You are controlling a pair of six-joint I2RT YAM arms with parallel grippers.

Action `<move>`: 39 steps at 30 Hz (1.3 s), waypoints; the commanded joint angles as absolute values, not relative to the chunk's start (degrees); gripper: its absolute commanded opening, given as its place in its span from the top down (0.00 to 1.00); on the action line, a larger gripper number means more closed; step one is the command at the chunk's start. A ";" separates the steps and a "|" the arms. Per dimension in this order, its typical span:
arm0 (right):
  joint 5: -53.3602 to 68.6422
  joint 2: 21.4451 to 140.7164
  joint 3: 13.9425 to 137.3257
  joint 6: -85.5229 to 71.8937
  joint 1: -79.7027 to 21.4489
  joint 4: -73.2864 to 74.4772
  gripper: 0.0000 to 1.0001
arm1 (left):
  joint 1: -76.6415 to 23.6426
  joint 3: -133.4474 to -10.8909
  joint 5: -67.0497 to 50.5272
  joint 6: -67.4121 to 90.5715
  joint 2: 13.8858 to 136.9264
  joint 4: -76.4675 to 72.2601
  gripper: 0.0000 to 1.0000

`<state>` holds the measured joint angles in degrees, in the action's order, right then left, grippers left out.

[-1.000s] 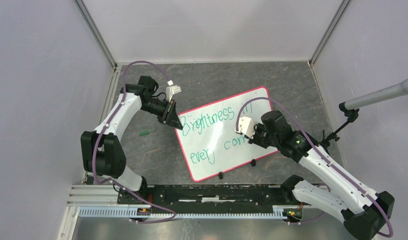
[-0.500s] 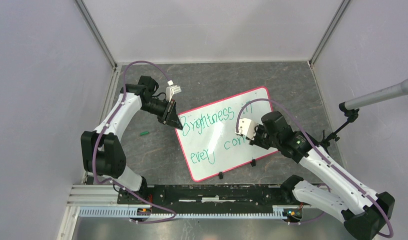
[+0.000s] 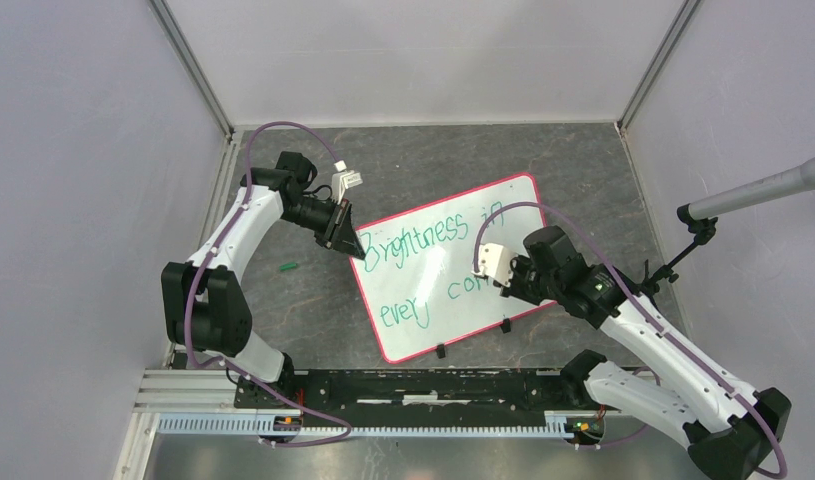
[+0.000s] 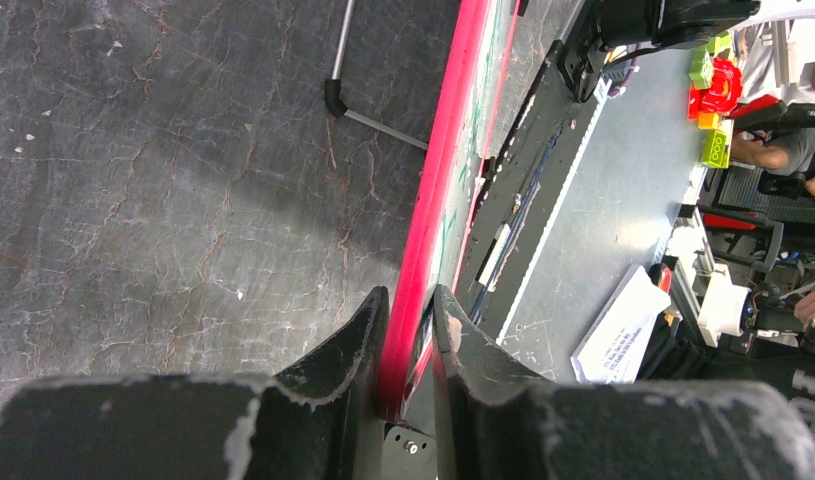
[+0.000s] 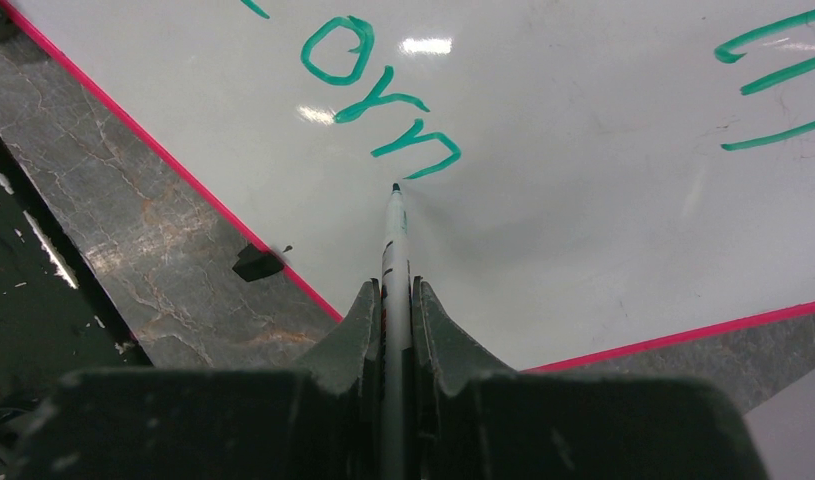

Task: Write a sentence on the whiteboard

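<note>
The whiteboard [image 3: 433,275] lies tilted on the dark mat, white with a red-pink rim [image 4: 438,180]. The sentence [image 3: 423,240] in green reads "Brightness in" on the upper line and "every corn" [image 3: 408,312] below. My left gripper [image 3: 361,252] is shut on the board's left corner, one finger on each side of the rim [image 4: 411,300]. My right gripper [image 3: 505,282] hovers over the board's right part, shut on a thin marker [image 5: 394,230]. The marker's green tip [image 5: 395,187] touches the board just after the "n" [image 5: 418,150].
A small green cap [image 3: 288,267] lies on the mat left of the board. Two black stops [image 3: 441,351] [image 3: 506,325] sit at the board's near edge. A grey pole with a black clamp reaches in from the right. Grey walls enclose the mat; a rail [image 3: 383,385] runs along the front.
My right gripper with the marker has slid a little toward the near edge. The left gripper and the board have not moved.
</note>
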<state>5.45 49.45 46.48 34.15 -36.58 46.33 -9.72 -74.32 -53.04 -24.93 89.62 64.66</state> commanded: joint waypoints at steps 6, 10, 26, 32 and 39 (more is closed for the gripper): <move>3.35 48.34 47.63 29.89 -33.23 41.97 1.00 | -12.66 -73.65 -48.69 -25.93 91.75 61.83 0.98; 5.18 48.27 48.12 29.62 -31.96 42.09 1.00 | -12.66 -73.75 -48.74 -25.81 91.80 61.80 0.97; 10.26 49.89 47.82 31.00 -31.75 41.55 1.00 | -12.66 -73.81 -48.69 -26.00 92.18 61.80 0.98; 6.97 50.97 47.29 31.20 -31.77 40.95 1.00 | -12.66 -73.78 -48.54 -26.08 92.34 61.81 0.98; 0.95 50.46 48.13 32.09 -31.74 41.73 1.00 | -12.66 -73.92 -48.65 -26.05 92.76 61.83 0.98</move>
